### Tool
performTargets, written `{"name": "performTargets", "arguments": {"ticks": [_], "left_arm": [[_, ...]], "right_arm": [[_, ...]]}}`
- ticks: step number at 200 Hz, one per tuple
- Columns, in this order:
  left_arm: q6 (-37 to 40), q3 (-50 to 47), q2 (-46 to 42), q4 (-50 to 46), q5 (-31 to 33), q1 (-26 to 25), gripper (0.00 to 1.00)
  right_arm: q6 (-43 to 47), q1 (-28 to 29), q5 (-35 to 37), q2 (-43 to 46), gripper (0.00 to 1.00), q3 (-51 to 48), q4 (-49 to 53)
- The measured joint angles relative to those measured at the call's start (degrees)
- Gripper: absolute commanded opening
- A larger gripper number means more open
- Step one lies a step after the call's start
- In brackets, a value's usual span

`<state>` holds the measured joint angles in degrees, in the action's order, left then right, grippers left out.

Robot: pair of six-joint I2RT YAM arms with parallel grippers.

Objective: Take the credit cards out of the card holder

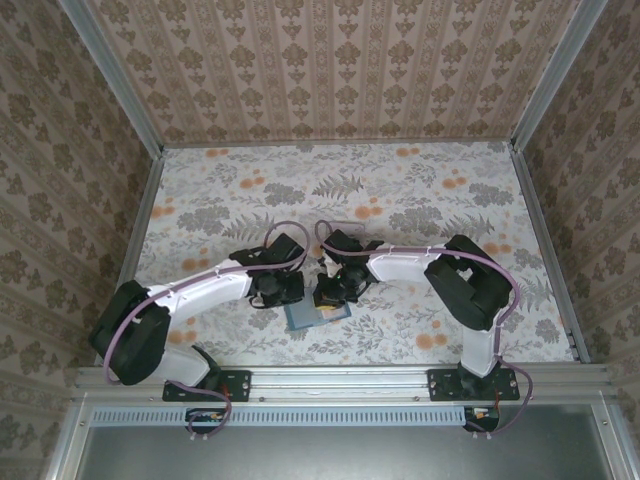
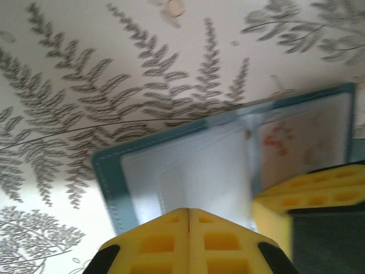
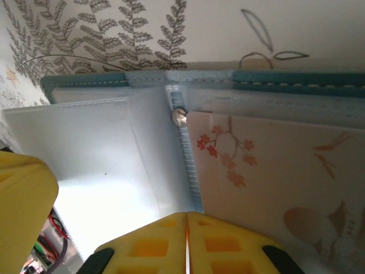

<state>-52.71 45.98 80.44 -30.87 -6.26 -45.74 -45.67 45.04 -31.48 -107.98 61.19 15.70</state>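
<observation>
The teal card holder [image 1: 301,317] lies open on the table between both arms. Its grey-blue inside with clear sleeves faces up [image 2: 194,171] [image 3: 102,154]. One pale pinkish credit card [image 3: 274,177] printed with a blossom twig sits in the right half, also seen from the left wrist [image 2: 296,140]. My left gripper [image 2: 189,210] is shut, its tips resting over the left half. My right gripper [image 3: 187,214] is shut too, tips at the centre fold by the card's edge. Nothing shows between either pair of fingers. Other cards are hidden.
A floral tablecloth [image 1: 230,190] covers the table, walled on three sides. A pale clear piece [image 1: 347,229] lies just behind the right gripper. The right gripper's yellow fingers [image 2: 319,191] show partly at the side of the left wrist view; the left's fingers [image 3: 23,211] show partly at the side of the right wrist view.
</observation>
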Motion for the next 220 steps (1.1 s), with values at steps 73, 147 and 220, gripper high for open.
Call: {"name": "performTargets", "arguments": {"ticks": [73,147,220], "left_arm": [[-1.1,1.0,-0.1,3.9,-1.5,-1.6,0.0],[-1.8,1.0,1.4,6.9,-2.5,-2.2,0.0],[-1.8,3.9,10.0,8.5,-4.7,-4.6,0.02]], "right_arm": [[-2.3,0.0,-3.4,0.0,0.07,-2.1,-5.5],[-2.0,-0.7,0.3,6.2,0.08,-3.6,-0.8],[-0.6,-2.7,4.2,8.5,0.08,-5.7,2.9]]}}
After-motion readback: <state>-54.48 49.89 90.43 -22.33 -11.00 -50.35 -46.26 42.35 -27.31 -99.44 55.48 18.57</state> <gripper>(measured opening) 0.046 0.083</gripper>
